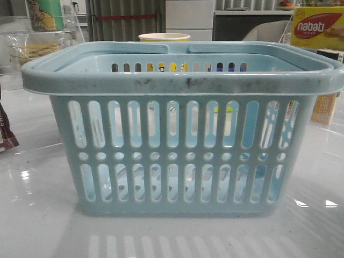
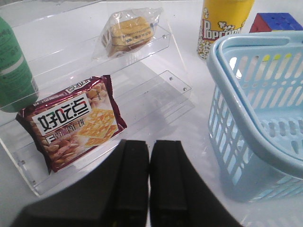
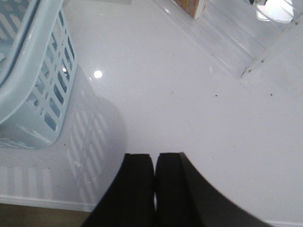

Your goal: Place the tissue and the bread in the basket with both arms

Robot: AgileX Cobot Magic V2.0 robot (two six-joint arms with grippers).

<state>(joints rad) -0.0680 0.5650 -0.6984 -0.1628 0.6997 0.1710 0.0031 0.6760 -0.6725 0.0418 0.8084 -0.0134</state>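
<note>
White table [image 1: 32, 215]: basket [image 1: 183, 80] blocks view.

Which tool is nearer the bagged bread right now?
Left. The left tool, shut and empty, faces the bread, which sits on a clear shelf step. The right tool, also shut, sees the basket, bare table and a clear shelf with part of a box; no bread there.

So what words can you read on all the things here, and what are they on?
"nabati": yellow-and-red box behind the basket.
"Popcorn": yellow cup.
"好吃点": dark red snack pack; its smaller print is too small to read.
Print on the bread bag: too blurred to read.
</note>
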